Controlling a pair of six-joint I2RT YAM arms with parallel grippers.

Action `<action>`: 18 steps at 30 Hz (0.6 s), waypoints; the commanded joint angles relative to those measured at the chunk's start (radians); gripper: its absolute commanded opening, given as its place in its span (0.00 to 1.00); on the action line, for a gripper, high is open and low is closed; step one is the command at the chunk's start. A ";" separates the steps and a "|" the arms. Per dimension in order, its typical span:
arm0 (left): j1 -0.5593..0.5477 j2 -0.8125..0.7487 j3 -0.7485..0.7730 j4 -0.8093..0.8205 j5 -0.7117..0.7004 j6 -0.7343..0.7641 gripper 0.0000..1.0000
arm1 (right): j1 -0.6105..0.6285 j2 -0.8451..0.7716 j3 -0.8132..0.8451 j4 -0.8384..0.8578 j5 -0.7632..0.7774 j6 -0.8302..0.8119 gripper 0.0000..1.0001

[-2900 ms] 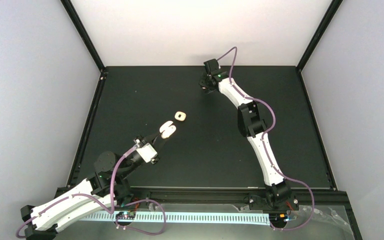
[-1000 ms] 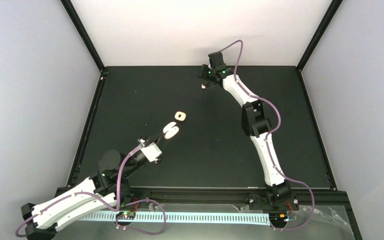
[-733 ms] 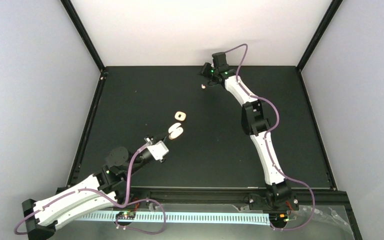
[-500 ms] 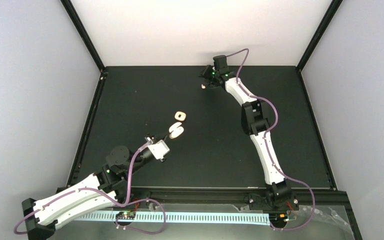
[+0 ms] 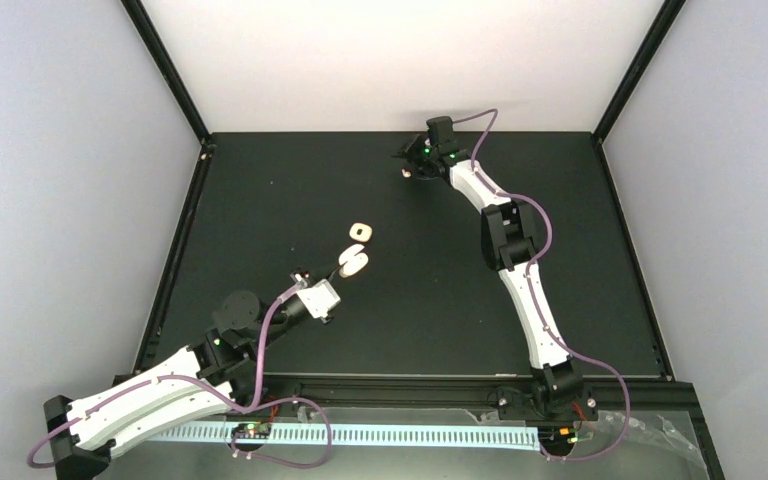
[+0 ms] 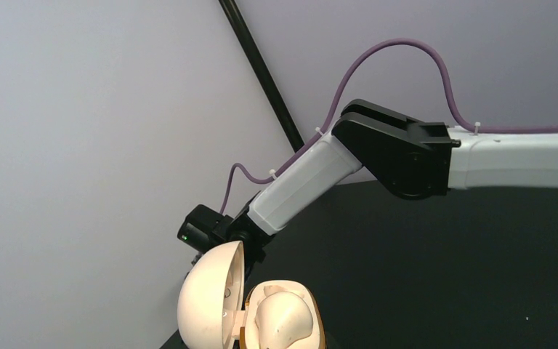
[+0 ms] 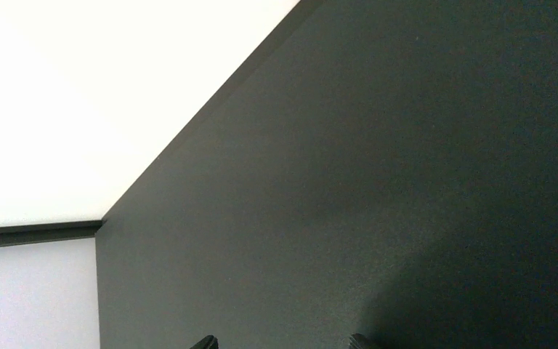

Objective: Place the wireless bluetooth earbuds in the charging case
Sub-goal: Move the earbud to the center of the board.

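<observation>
Our left hand point(image 5: 338, 274) grips the open case point(image 5: 353, 262). One earbud point(image 5: 405, 173) lies just beside our half-open right hand point(image 5: 416, 163), which covered it before.

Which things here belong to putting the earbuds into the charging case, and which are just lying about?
Job: open cream clamshell charging case, in the shut left gripper; tiny white earbud beside the open right gripper; small cream squarish piece, probably a second case.
Lying about: white toothed strip; crumpled clear plastic.
</observation>
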 commanded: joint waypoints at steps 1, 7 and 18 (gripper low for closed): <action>0.005 0.001 0.030 0.005 -0.014 0.016 0.02 | -0.009 0.034 0.006 0.011 -0.043 0.048 0.46; 0.005 -0.007 0.027 0.009 -0.011 0.016 0.02 | -0.009 0.020 -0.037 -0.006 -0.089 0.057 0.46; 0.005 -0.037 0.022 0.003 -0.008 0.010 0.02 | -0.015 -0.116 -0.303 0.078 -0.130 0.075 0.45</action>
